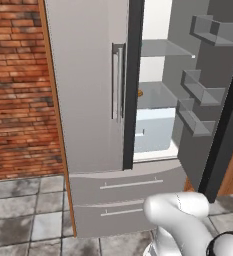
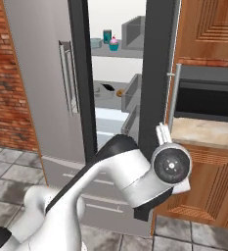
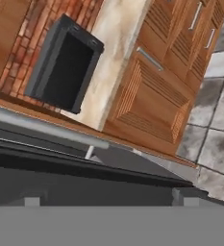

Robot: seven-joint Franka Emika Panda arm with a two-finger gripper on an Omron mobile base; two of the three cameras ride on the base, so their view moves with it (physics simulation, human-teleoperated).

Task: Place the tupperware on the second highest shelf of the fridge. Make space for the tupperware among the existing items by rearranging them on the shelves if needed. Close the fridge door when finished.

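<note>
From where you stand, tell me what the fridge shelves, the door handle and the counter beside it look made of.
The shelves look like translucent grey glass: the white interior shows faintly through. The door handle looks like brushed metal, silver with a soft sheen. The counter looks like pale mottled stone, matte; it could be laminate.

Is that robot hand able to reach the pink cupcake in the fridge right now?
Probably not straight away. The cupcake sits on the upper shelf, and the right door is open, but the hand is outside that door's edge, facing the wooden cabinets.
</note>
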